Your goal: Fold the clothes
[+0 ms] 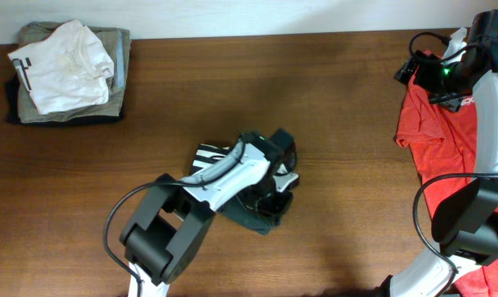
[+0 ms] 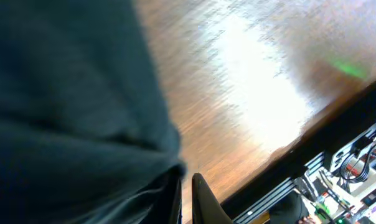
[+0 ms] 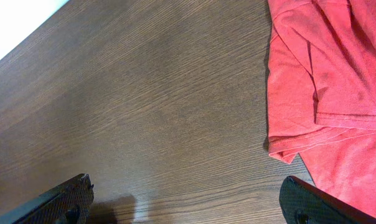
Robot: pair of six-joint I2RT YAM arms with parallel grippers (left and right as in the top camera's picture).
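Observation:
The black top [image 1: 261,216] lies bunched in a small heap at the table's middle, with its white letters [image 1: 204,156] showing at the left end. My left gripper [image 1: 279,177] sits on the heap's right side. In the left wrist view the dark fabric [image 2: 63,112] fills the left half and drapes over the fingers [image 2: 186,198], which are nearly closed on it. My right gripper [image 1: 415,68] hovers at the far right. Its fingers [image 3: 188,202] are wide apart and empty over bare wood and the edge of a red shirt.
A stack of folded white and khaki garments [image 1: 68,70] sits at the back left corner. A red shirt [image 1: 434,124] lies spread along the right edge, also in the right wrist view [image 3: 325,81]. The table's front edge [image 2: 287,155] is in the left wrist view.

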